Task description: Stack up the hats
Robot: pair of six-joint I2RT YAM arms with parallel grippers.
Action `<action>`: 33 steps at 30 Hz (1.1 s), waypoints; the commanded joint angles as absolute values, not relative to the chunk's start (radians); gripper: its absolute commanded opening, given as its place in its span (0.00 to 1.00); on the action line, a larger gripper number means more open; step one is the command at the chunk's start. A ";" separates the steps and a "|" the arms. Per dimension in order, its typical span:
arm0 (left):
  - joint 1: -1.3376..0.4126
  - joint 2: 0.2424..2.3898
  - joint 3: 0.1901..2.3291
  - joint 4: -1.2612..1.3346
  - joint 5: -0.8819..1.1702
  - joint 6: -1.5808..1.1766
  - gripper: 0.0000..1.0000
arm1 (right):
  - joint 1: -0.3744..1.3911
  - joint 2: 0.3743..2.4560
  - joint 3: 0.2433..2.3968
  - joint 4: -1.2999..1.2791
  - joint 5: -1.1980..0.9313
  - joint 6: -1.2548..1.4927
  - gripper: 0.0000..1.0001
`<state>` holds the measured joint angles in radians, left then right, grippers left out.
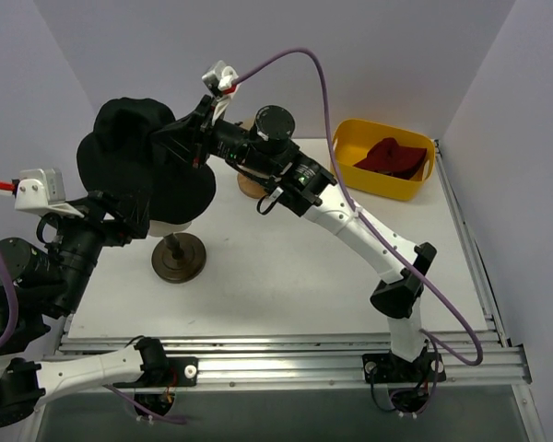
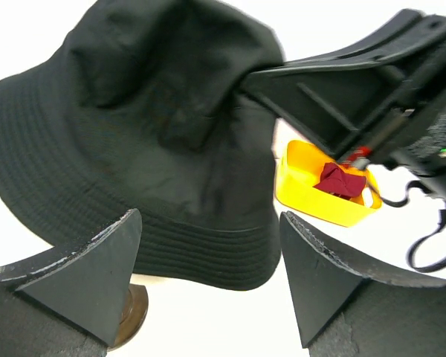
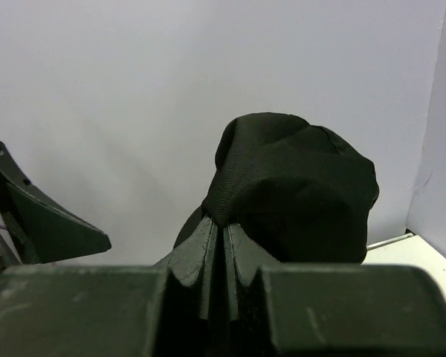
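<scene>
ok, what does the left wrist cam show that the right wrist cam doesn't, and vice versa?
Left wrist only: the black fabric bucket hat with its full brim, a yellow plastic bin holding a dark red fabric hat, and a brown wooden stand base below the brim.
Right wrist only: the corner where two walls meet.
Both: the left gripper and the black hat, held by the right gripper.

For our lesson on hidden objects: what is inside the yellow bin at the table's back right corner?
A dark red hat lies crumpled inside the yellow bin. It covers most of the floor, so anything lying beneath it cannot be seen.
</scene>
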<state>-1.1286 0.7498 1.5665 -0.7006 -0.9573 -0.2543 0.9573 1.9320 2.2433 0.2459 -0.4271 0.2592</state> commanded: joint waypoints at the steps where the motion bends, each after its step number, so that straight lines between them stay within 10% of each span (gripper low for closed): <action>1: -1.126 0.768 1.600 -0.706 -0.951 -0.245 0.84 | 0.965 1.977 2.322 0.321 -0.454 0.262 0.00; 16: -1.124 0.905 1.715 -0.680 -0.905 -0.180 0.84 | 0.963 2.020 2.375 0.233 -0.445 0.203 0.44; 33: -1.120 1.170 2.016 -0.709 -0.928 -0.104 0.84 | 0.881 1.798 2.128 0.265 -0.422 0.216 0.61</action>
<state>-1.1278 1.1492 1.9686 -0.7212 -0.9127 -0.1452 0.8959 1.8744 2.1471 0.1833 -0.4118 0.2150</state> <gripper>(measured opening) 0.843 0.609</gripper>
